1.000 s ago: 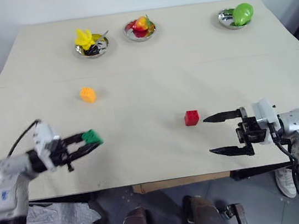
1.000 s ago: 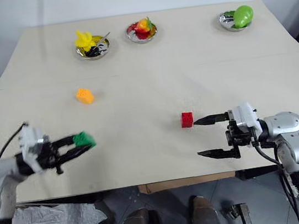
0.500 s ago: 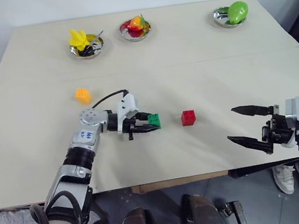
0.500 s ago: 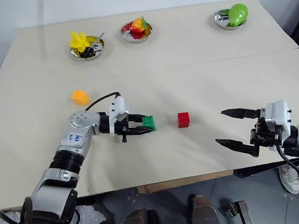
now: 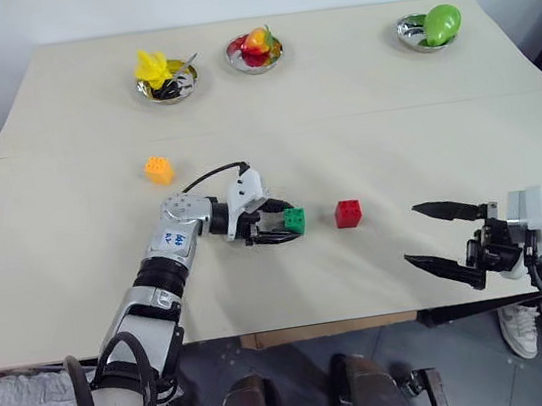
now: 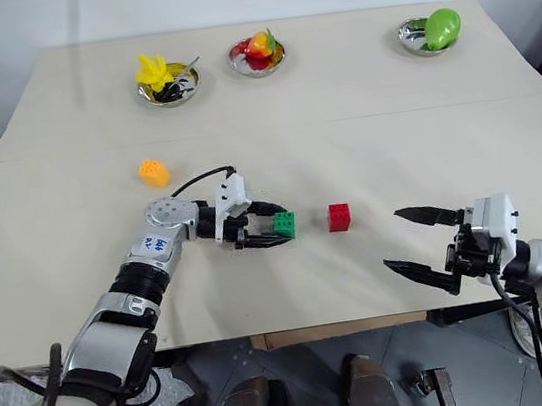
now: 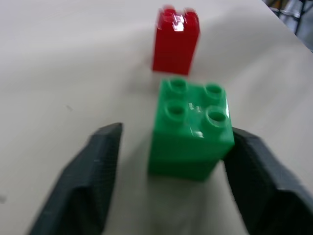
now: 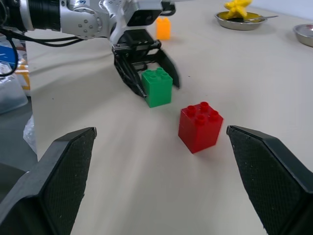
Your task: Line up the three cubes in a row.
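The green cube [image 5: 295, 222] stands on the table just left of the red cube [image 5: 347, 213], a small gap between them. My left gripper [image 5: 290, 223] is open around the green cube. In the left wrist view one finger [image 7: 93, 171] stands clear of the green cube [image 7: 190, 129], while the other finger [image 7: 259, 176] sits right beside it. The orange-yellow cube [image 5: 157, 169] lies apart, farther back on the left. My right gripper [image 5: 412, 234] is open and empty, to the right of the red cube [image 8: 199, 126] and pointing toward it.
Three steel bowls stand along the far side: one with yellow fruit [image 5: 165, 80], one with red fruit [image 5: 253, 50], one with green fruit [image 5: 431, 29]. A seam [image 5: 389, 111] runs across the table behind the cubes. The front edge [image 5: 299, 326] is close to my right gripper.
My left arm swung right with the green cube, brought it down beside the red cube, and its jaws opened off it. My right gripper drew back a little from the red cube.
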Controlling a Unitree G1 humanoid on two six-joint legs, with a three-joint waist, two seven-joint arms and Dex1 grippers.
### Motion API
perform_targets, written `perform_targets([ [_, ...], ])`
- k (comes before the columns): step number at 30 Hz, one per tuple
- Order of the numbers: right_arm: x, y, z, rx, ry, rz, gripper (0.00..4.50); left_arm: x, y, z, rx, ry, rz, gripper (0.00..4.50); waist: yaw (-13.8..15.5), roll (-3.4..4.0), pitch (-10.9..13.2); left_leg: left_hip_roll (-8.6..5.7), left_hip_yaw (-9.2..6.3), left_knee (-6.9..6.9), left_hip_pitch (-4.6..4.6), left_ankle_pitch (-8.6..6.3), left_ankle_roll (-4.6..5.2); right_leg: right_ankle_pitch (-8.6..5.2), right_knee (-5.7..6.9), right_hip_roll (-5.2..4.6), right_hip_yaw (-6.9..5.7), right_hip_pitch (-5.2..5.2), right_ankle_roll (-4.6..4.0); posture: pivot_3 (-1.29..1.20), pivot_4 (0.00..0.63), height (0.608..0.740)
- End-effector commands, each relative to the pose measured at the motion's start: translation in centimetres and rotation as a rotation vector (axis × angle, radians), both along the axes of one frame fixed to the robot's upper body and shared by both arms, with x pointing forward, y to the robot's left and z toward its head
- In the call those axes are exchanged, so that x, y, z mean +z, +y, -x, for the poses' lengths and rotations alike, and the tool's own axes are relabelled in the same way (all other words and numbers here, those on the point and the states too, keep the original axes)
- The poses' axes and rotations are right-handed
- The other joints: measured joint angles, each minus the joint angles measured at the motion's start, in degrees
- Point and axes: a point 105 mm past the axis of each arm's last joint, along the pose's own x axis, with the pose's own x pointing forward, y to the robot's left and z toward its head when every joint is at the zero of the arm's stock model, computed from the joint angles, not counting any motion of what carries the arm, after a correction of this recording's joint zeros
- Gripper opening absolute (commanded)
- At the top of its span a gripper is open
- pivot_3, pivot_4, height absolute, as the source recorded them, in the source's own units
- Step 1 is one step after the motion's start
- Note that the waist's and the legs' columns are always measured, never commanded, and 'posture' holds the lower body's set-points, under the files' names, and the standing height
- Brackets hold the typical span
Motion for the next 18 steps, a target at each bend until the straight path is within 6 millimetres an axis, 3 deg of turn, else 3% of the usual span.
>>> perform_targets([
  [1, 0.7, 1.0, 0.0, 0.046, -0.031, -0.016, 4.5, 2.4, 1.8, 1.1, -0.049, -0.078, 0.068, 4.21, -0.06, 0.0, 0.0, 0.01, 0.0, 0.0, 0.0, 0.0, 0.0, 0.0, 0.01, 0.0, 0.0, 0.0, 0.0, 0.0, 0.15, 0.74],
  [5, 1.5, 2.7, -0.8, 0.102, 0.02, -0.073, 4.5, 3.5, 8.4, 3.3, 0.06, -0.142, 0.134, 4.36, -2.16, 0.04, -0.02, 0.13, -0.3, -0.06, 0.13, 0.0, -0.01, -0.04, 0.1, 0.01, 0.08, -0.08, -0.07, 0.0, 0.15, 0.74],
  [9, 2.6, 3.9, -1.4, 0.137, -0.006, -0.103, 4.5, 3.7, 13.2, 4.0, 0.312, -0.197, 0.211, 4.36, -2.13, 0.04, -0.01, 0.1, -0.58, -0.01, 0.07, 0.01, -0.03, -0.07, 0.21, -0.05, 0.0, -0.06, -0.12, 0.0, 0.15, 0.74],
  [11, 3.4, 4.9, -2.0, 0.158, -0.064, -0.118, 4.5, 3.5, 17.3, 4.9, 0.566, -0.213, 0.323, 4.36, -1.74, 0.04, -0.01, 0.11, -0.71, 0.04, 0.08, 0.01, -0.01, -0.06, 0.29, -0.2, -0.02, -0.01, -0.11, 0.0, 0.15, 0.74],
  [13, 4.5, 5.6, -2.9, 0.168, -0.12, -0.132, 4.5, 2.2, 21.6, 7.0, 0.817, -0.218, 0.37, 4.36, -1.77, 0.04, -0.01, 0.12, -0.72, 0.04, 0.1, -0.01, 0.04, -0.05, 0.31, -0.29, 0.03, 0.01, -0.09, 0.0, 0.15, 0.74],
  [18, 5.5, 6.6, -3.3, 0.221, -0.165, -0.12, 4.5, 0.0, 26.6, 12.0, 1.169, -0.23, 0.41, 4.36, -1.29, -0.02, -0.02, 0.11, -0.85, -0.03, 0.08, -0.03, 0.06, -0.05, 0.25, -0.32, -0.04, 0.02, -0.09, 0.0, 0.15, 0.74],
])
